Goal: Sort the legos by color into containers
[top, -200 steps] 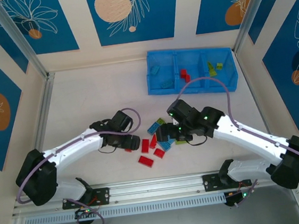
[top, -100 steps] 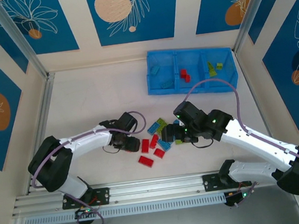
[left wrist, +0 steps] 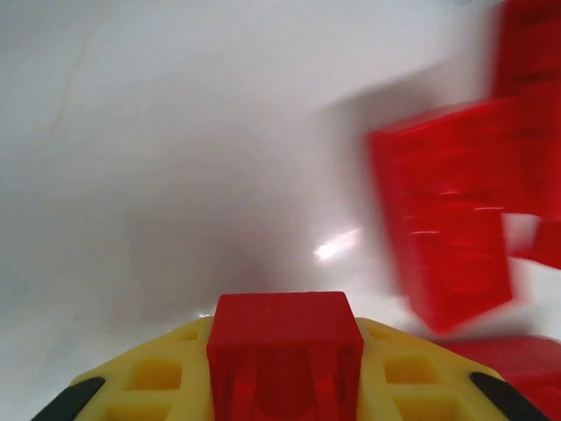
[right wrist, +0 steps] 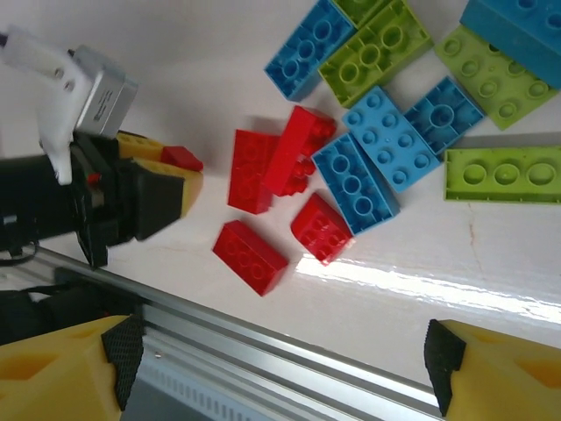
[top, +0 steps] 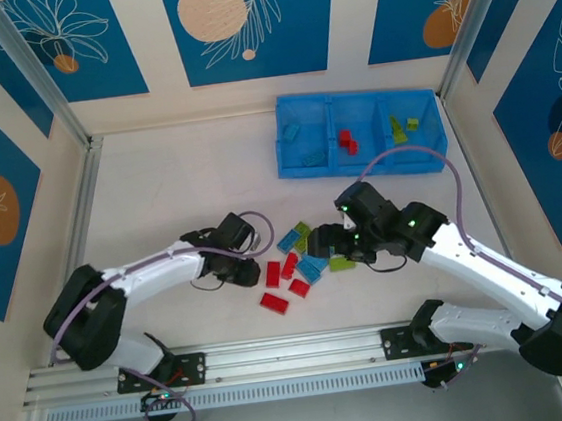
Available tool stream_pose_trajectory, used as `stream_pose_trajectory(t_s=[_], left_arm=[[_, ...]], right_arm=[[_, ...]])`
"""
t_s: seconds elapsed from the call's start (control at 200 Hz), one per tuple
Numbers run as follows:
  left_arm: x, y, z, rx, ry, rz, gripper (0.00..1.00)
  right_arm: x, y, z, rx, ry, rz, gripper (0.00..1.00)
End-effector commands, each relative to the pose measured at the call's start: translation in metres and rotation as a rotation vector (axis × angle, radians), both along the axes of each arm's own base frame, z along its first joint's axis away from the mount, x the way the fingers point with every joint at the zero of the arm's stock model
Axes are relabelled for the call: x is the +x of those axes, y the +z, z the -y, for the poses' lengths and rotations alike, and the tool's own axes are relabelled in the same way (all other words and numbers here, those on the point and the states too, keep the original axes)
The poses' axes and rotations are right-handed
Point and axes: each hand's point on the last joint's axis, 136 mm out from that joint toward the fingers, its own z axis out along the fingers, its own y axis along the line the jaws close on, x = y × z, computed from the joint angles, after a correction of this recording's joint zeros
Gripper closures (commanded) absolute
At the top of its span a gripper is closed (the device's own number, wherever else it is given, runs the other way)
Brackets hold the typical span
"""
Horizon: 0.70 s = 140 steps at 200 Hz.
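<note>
Your left claw [top: 251,271] pinches one red brick [left wrist: 285,333] at 9 o'clock of the loose legos [top: 302,266]. Lift straight up, clear of its neighbours, then carry it to the middle compartment [top: 361,130] of the tray [top: 302,173] at 1 o'clock. Meanwhile your right claw [top: 327,243] gapes empty.

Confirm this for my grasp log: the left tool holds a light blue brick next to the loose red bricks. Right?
No. The brick in the left tool is red, not light blue, as the left wrist view shows. It does sit next to the loose red bricks.
</note>
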Motion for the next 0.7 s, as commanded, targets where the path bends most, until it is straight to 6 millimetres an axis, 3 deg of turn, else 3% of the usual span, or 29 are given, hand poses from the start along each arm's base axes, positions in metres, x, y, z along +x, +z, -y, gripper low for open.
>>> stream_pose_trajectory(t_s=[0.0,0.13,0.27,0.505,0.695], left_arm=[[0.002,0.08,0.052,-0.278,-0.251,0.225,0.75],[0.003,0.143,0.074,-0.389,-0.504,0.556,0.75],[-0.006,0.178,0.086,-0.454,-0.73,0.814,0.7],[-0.033,0.206,0.105,-0.563,-0.909,0.954,0.64],[-0.045,0.212,0.115,-0.565,-0.951,0.968,0.65]], right_arm=[[-0.005,0.038,-0.012,0.179,0.093,0.024,0.14],[-0.016,0.073,-0.028,0.317,0.238,0.071,0.14],[-0.031,0.09,-0.041,0.398,0.338,0.063,0.15],[-0.039,0.083,-0.055,0.411,0.385,0.049,0.2],[-0.03,0.075,-0.063,0.407,0.354,0.031,0.39]])
